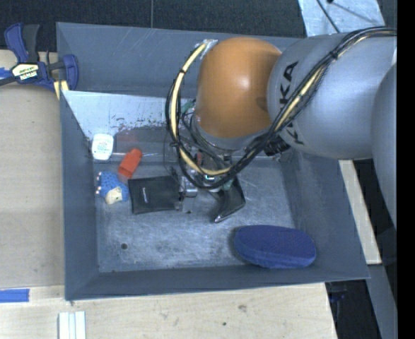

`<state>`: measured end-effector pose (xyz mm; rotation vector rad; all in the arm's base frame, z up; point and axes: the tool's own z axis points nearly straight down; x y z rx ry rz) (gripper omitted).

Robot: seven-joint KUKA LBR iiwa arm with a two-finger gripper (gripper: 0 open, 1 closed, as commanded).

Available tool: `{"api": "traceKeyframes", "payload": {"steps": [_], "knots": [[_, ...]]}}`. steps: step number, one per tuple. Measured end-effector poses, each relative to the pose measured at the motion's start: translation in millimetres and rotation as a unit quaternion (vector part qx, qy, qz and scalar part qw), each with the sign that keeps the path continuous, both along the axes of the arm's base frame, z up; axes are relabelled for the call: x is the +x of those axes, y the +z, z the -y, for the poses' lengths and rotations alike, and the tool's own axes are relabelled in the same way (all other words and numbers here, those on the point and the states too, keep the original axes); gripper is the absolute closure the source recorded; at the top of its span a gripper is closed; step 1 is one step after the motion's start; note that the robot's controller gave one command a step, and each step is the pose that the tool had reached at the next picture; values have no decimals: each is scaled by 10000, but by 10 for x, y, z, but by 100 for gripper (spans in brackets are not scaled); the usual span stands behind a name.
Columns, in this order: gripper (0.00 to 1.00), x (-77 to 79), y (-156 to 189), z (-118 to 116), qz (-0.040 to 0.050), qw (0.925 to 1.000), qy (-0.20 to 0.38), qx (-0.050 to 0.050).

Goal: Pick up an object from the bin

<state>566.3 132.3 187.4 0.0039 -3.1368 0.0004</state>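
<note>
The arm [334,97] comes in from the right, and its orange cover [235,87] with looped cables [182,129] hangs over the middle of the grey bin [80,210]. Below the cover the gripper [203,209] is down near the bin floor, about at the bin's centre. Its two fingers are spread apart, a paler one on the left and a dark one [228,202] on the right, and bare floor shows between them; nothing is pinched.

The thing nearest the gripper is a black flat rectangular piece [150,195], lying flat on the floor just left of the left finger. Its right edge is just beside that finger, perhaps touching it, though the wrist's shadow makes this hard to tell.

Further left lie three small things, close together but apart from each other:
- an orange block [129,162], on the far side of the black piece
- a white round thing [102,145], against the far left corner of the floor
- a small blue and cream lump [111,187], just left of the black piece

A dark blue oval pad [274,246] lies alone at the near right, against the near wall and well clear of the dark finger
</note>
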Motion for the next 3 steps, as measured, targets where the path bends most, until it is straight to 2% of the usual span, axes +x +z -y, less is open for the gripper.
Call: {"api": "traceKeyframes", "payload": {"steps": [1,2,3], "knots": [[0,238,-1202,10,2,9998,-220,-3],[100,259,-1149,9,41,9997,-235,6],[100,216,953,23,89,9999,-143,15]]}}
